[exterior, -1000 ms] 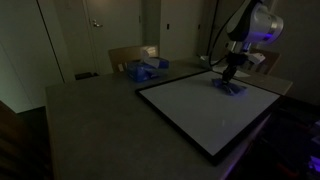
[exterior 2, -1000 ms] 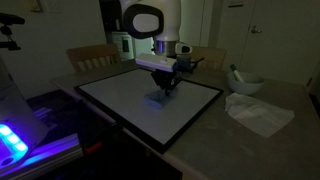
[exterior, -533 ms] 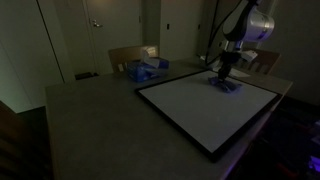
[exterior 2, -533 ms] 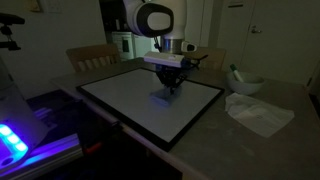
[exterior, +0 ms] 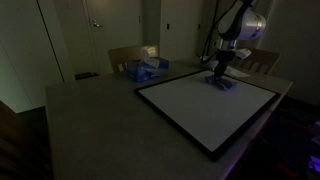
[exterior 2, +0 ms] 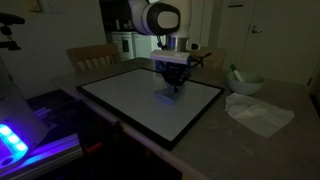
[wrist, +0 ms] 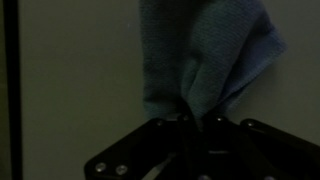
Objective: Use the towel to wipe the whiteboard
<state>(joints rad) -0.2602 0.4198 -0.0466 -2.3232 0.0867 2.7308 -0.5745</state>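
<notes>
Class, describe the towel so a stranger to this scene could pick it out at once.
Find the big black-framed whiteboard. On its white face, the shut gripper pinches a small blue-purple towel. The blue-and-white tissue box and the white sheet lie off the board.

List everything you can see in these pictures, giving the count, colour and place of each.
whiteboard: one, white with a black frame, flat on the table
towel: one, blue-purple, on the whiteboard near its far edge
table: one, grey, under the whiteboard
chairs: two, wooden, at the table's far side
tissue box: one, blue and white, beyond the whiteboard
sheet: one, white, on the table beside the whiteboard
bowl: one, pale, behind the sheet
arm: one, white, above the whiteboard
gripper: one, dark, shut on the towel
</notes>
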